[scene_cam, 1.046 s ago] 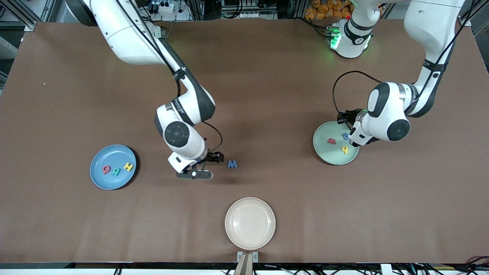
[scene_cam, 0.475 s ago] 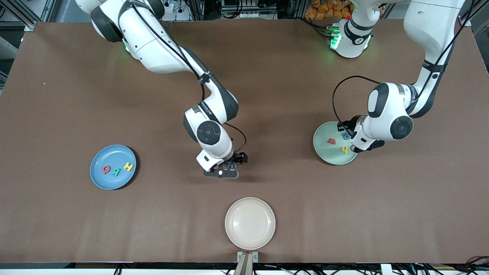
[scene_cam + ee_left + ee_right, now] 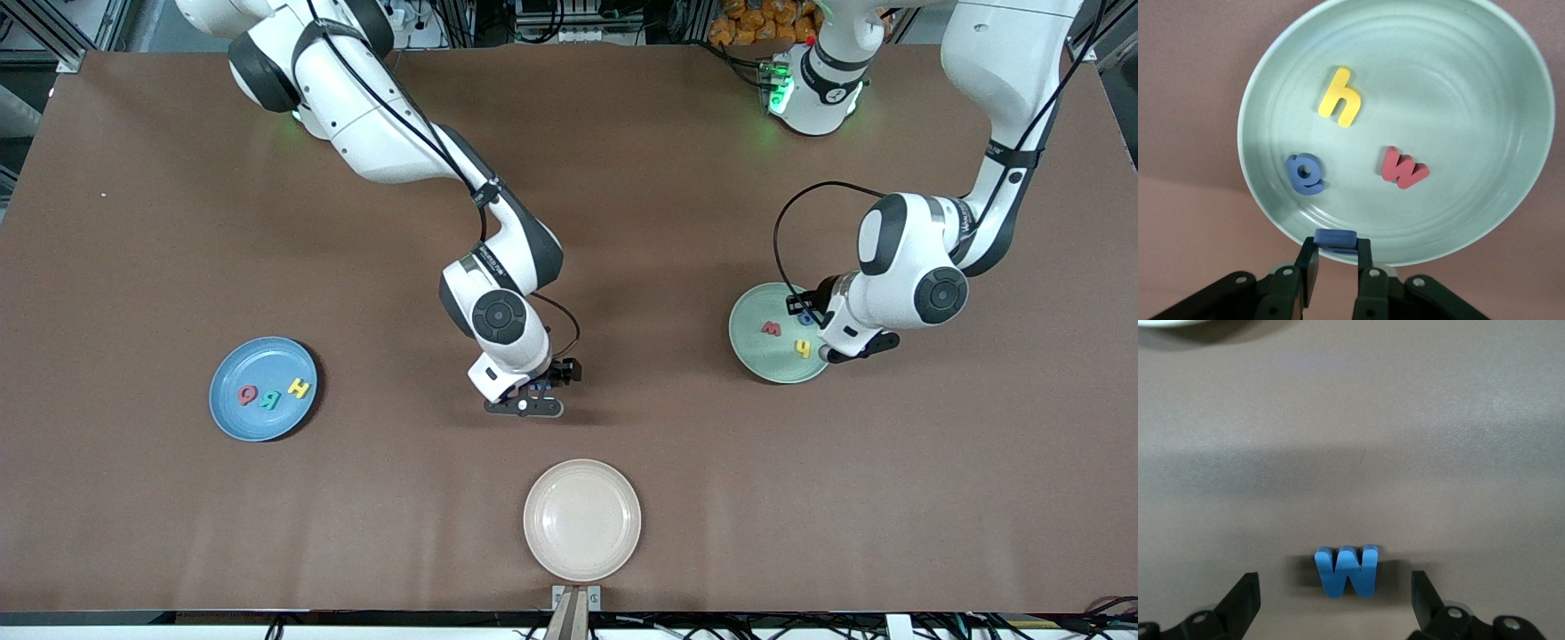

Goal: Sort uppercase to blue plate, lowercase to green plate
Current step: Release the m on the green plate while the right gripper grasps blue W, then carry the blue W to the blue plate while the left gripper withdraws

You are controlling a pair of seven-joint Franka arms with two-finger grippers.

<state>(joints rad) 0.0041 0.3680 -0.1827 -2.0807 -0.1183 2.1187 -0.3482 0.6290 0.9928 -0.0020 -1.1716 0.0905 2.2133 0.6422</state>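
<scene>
My left gripper (image 3: 1336,248) is shut on a small blue foam letter (image 3: 1335,239), seen edge-on, over the rim of the green plate (image 3: 1458,100) at the left arm's end. In that plate (image 3: 756,351) lie the lowercase yellow h (image 3: 1339,97), blue a (image 3: 1305,173) and red w (image 3: 1403,168). My right gripper (image 3: 1335,593) stands open low over the mid-table, one finger on each side of the larger blue W (image 3: 1347,571). The blue plate (image 3: 258,360) at the right arm's end holds the uppercase red Q (image 3: 247,394), teal R (image 3: 269,398) and yellow H (image 3: 300,388).
A cream plate (image 3: 581,520) sits near the table edge closest to the front camera, nearer to it than the blue W. Bare brown table lies between the plates.
My right arm has swung toward the left arm's end and come down around the blue W. My left gripper, still holding its letter, has drifted slightly toward the green plate's rim.
</scene>
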